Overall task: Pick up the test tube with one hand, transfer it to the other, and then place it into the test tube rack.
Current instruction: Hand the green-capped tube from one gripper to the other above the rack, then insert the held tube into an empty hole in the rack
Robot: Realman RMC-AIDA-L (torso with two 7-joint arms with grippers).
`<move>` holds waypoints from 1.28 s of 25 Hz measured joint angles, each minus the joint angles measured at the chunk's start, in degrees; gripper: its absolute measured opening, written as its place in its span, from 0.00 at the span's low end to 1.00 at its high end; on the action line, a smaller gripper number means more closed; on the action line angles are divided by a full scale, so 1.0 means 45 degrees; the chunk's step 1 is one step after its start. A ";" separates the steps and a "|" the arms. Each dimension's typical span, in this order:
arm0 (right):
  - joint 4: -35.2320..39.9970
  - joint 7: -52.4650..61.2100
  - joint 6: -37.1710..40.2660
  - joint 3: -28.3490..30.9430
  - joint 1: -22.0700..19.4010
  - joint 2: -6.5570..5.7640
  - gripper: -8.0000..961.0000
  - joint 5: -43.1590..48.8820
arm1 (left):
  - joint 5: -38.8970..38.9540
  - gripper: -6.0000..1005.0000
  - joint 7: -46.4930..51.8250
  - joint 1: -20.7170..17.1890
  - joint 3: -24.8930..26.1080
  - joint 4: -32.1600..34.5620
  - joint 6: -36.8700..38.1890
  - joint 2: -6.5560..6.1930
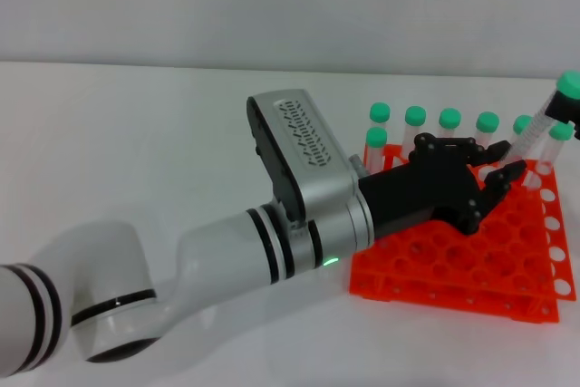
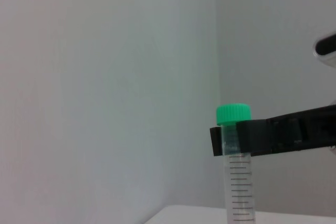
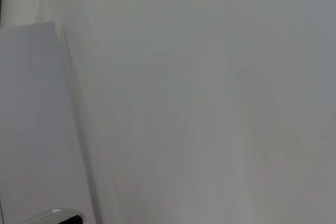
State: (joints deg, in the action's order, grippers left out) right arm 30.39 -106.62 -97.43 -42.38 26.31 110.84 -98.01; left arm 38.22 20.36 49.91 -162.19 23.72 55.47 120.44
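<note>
The test tube [image 1: 544, 124] hangs tilted over the back right corner of the orange-red test tube rack [image 1: 471, 269], green cap uppermost. In the left wrist view the tube [image 2: 237, 182] is clamped just below its cap by my right gripper [image 2: 231, 140], which comes in from the side. Only a black sliver of that gripper [image 1: 572, 117] shows at the head view's right edge. My left gripper [image 1: 497, 162] hovers over the rack with its fingers closed on the tube's lower end. The right wrist view shows mostly a blank wall.
Several other green-capped tubes [image 1: 415, 117] stand in the rack's back row. My thick white left arm [image 1: 236, 251] crosses the table from the lower left. The white table [image 1: 136, 133] lies bare to the left of the rack.
</note>
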 joint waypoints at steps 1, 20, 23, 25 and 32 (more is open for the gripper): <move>-0.0002 0.0000 -0.0001 -0.0002 -0.0014 0.0001 0.23 -0.0001 | 0.0014 0.36 -0.0170 -0.0093 0.0034 0.0011 -0.0005 0.0012; 0.0024 -0.0804 0.0686 0.0480 -0.0082 0.0330 0.23 -0.0228 | 0.0174 0.59 -0.4104 -0.4259 0.2090 0.0258 0.3049 -0.0002; 0.0095 -0.1319 0.0955 0.0345 0.0140 0.0722 0.23 -0.0113 | 0.0391 0.69 -0.4120 -0.5906 0.3537 0.0249 0.4445 -0.0027; 0.0081 -0.1731 0.1162 0.0162 0.0369 0.0956 0.24 0.0004 | 0.0821 0.76 -0.4089 -0.6627 0.4091 0.0186 0.5055 -0.0052; -0.1068 -0.2927 0.2724 -0.1395 0.1723 0.1116 0.24 -0.0074 | 0.3561 0.88 -0.3902 -0.7852 0.4428 -0.0859 0.5805 -0.0084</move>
State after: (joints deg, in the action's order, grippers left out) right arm 25.59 -119.79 -85.17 -48.66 34.06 115.86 -98.35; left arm 54.24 2.81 14.57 -142.26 19.86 81.59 120.06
